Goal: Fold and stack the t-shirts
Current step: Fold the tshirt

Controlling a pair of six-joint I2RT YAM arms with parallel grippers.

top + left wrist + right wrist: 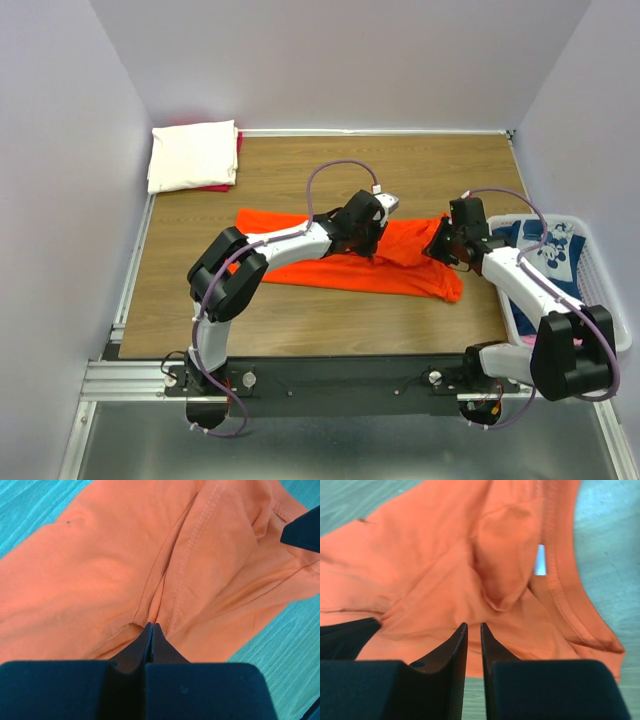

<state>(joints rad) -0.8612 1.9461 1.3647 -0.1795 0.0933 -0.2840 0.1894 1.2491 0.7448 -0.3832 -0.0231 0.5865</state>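
Note:
The bright orange t-shirt [400,262] lies crumpled across the middle of the table. My left gripper [374,238] is shut, and its tips [151,625] pinch a pleat of the orange t-shirt [100,570] beside a stitched seam. My right gripper [441,241] sits at the shirt's right part, its jaws a narrow gap apart [474,625] with nothing between them, just above the orange t-shirt [435,570] near its collar. A folded cream-white t-shirt [192,155] lies on a red-pink one [238,142] at the far left corner. A navy printed t-shirt [545,250] is in the basket.
The white lattice basket [604,290] stands at the table's right edge, beside the right arm. Grey walls close the table on three sides. A dark finger of the other gripper shows in the left wrist view [302,530] and in the right wrist view [345,637].

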